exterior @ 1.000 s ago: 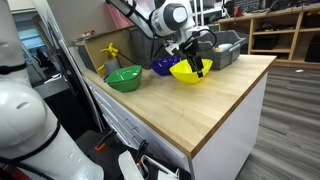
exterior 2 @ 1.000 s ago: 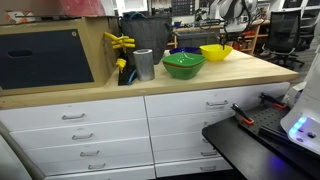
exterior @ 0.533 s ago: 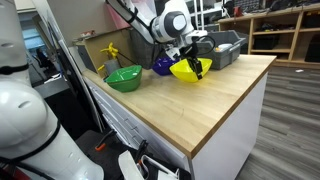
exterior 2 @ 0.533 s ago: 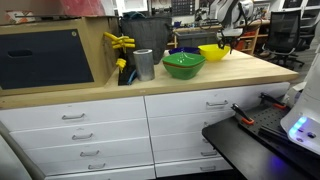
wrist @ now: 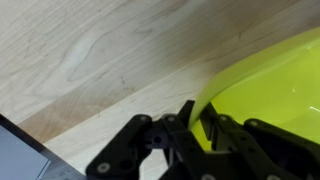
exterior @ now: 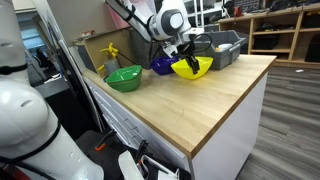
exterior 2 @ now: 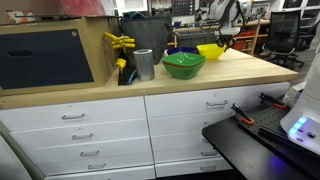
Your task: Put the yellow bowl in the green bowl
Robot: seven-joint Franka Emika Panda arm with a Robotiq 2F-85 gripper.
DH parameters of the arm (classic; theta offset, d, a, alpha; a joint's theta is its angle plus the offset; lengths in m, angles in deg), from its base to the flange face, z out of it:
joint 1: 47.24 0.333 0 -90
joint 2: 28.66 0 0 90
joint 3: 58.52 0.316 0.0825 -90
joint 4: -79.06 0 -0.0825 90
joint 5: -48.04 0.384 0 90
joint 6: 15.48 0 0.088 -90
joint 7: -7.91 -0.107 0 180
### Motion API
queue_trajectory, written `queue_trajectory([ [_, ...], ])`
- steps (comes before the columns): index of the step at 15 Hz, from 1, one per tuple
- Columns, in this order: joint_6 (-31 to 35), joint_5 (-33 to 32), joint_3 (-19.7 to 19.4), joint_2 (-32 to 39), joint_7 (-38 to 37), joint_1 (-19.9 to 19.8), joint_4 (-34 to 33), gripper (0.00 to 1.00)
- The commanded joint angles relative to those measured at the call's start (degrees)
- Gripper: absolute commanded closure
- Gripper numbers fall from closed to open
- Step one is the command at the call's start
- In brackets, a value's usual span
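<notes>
The yellow bowl (exterior: 193, 68) rests tilted on the wooden counter, near its far end. My gripper (exterior: 196, 62) is shut on its rim. In the wrist view the bowl's yellow rim (wrist: 215, 95) runs between the two black fingers (wrist: 185, 120), one outside the wall and one inside. The same bowl (exterior 2: 214, 50) shows in both exterior views. The green bowl (exterior: 124, 78) stands upright on the counter, a short way from the yellow one, with a blue-purple bowl between them. It also shows as the green bowl (exterior 2: 183, 65) toward the counter's middle.
A small blue-purple bowl (exterior: 162, 66) sits between the two larger bowls. A grey bin (exterior: 226, 47) stands behind the gripper. A metal cup (exterior 2: 144, 64) and yellow tools (exterior 2: 119, 44) are beside the green bowl. The wooden counter (exterior: 200, 105) has drawers below.
The fingers have closed onto the yellow bowl's rim, and the bowl has tipped on the counter.
</notes>
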Motion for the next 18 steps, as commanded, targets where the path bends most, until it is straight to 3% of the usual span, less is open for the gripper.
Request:
queue_trajectory([
  [1, -0.8, 0.2, -0.1, -3.0, 2.0, 0.8, 1.5, 0.97],
  [11, -4.0, -11.6, -0.6, -12.4, 5.6, 0.7, 2.6, 0.97],
  [17, -6.3, -10.0, 1.4, -15.9, 10.7, -0.4, 2.7, 0.97],
  [18, -7.2, -9.4, 1.5, -15.9, 10.4, -0.6, 2.9, 0.77],
])
